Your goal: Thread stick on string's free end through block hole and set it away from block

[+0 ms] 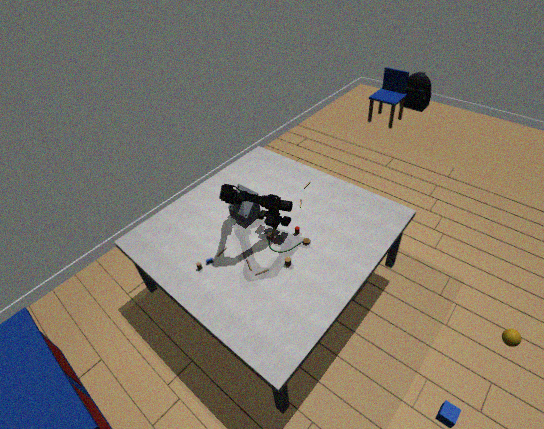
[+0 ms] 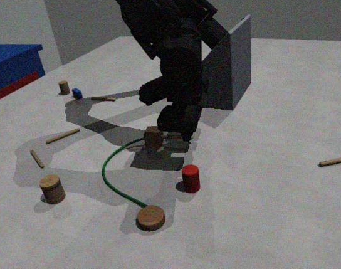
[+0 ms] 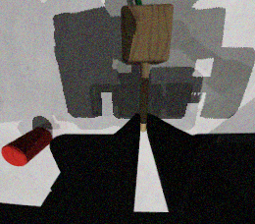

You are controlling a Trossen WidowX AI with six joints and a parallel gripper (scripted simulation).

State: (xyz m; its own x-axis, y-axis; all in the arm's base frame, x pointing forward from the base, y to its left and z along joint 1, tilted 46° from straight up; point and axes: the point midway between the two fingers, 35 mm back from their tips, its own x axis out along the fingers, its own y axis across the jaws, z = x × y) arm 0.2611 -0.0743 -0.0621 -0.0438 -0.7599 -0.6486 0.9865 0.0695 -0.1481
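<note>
The wooden block (image 2: 153, 137) (image 3: 147, 33) stands on the table (image 1: 286, 321). The thin stick (image 3: 144, 95) (image 2: 170, 135) juts out of the block's side that faces my gripper. My gripper (image 3: 142, 117) (image 2: 183, 135) (image 1: 276, 232) is low over the table, just beside the block, and is shut on the stick's near end. The green string (image 2: 108, 176) (image 1: 282, 250) curves from the block's far side to the round wooden button (image 2: 150, 217) (image 1: 306, 241), which lies flat on the table.
A red cylinder (image 2: 190, 178) (image 3: 26, 146) stands close to the block. A wooden cylinder (image 2: 52, 188), loose sticks (image 2: 62, 135) (image 2: 37, 158) (image 2: 103, 98) (image 2: 334, 161), a small blue block (image 2: 77, 93) and a small peg (image 2: 64, 87) lie around. A grey panel (image 2: 229, 66) stands behind the arm.
</note>
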